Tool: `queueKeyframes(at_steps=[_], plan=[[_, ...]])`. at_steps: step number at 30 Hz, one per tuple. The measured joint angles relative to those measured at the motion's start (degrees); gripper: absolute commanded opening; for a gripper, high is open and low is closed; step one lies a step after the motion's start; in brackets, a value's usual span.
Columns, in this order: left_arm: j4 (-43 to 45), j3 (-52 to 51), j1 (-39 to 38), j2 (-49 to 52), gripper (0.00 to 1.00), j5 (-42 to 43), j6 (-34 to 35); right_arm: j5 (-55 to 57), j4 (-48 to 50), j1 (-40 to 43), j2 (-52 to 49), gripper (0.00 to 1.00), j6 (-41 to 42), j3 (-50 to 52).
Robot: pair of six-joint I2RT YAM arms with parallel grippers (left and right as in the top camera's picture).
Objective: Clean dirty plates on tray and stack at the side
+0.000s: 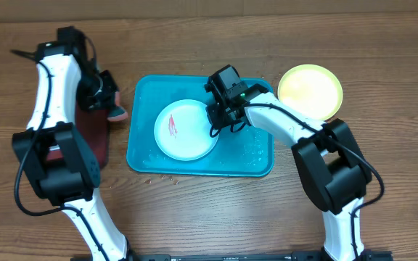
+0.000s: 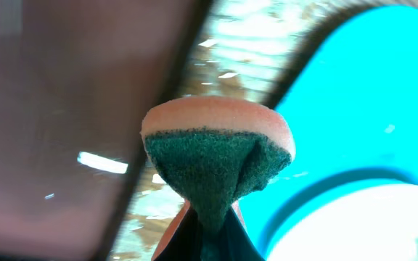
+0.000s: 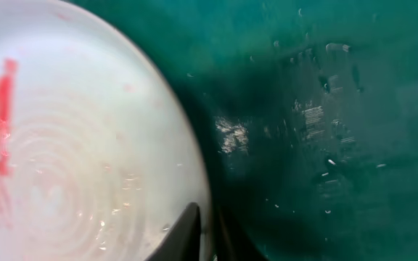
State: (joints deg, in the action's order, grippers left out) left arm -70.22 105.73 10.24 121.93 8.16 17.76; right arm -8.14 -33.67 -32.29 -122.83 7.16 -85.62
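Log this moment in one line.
left claw: shut on sponge; right claw: pinching white plate rim; white plate: red-smeared, in tray; yellow-green plate: outside tray

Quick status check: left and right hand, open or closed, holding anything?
Left hand: closed on the sponge.
Right hand: closed, apparently pinching the rim of the white plate.

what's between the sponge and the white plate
In the overhead view, nothing loose: past the sponge comes a sliver of wooden table, then the tray rim and bare floor up to the white plate.
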Motion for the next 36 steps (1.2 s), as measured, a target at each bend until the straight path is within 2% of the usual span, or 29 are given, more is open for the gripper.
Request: queueKeyframes(at_steps=[9,13,16,25,36], plan=[[0.4,0.0,-3.6,0.0,0.04,0.1,-0.2,-0.2,-0.7,0.0,-0.4,0.18,1.5,-0.4],[0.4,0.0,-4.3,0.0,0.04,0.0,-0.2,0.0,-1.6,0.0,-0.4,0.14,1.7,-0.6],[0.5,0.0,-4.9,0.0,0.04,0.0,-0.2,-0.2,-1.9,0.0,-0.4,0.04,1.9,-0.6],[0.7,0.0,-7.6,0.0,0.04,0.1,-0.2,-0.6,-2.0,0.1,-0.3,0.04,3.3,-0.7],[2.2,-0.1,-14.6,0.0,0.04,0.2,0.4,-0.1,-2.0,0.1,-0.3,0.04,5.3,-0.7]])
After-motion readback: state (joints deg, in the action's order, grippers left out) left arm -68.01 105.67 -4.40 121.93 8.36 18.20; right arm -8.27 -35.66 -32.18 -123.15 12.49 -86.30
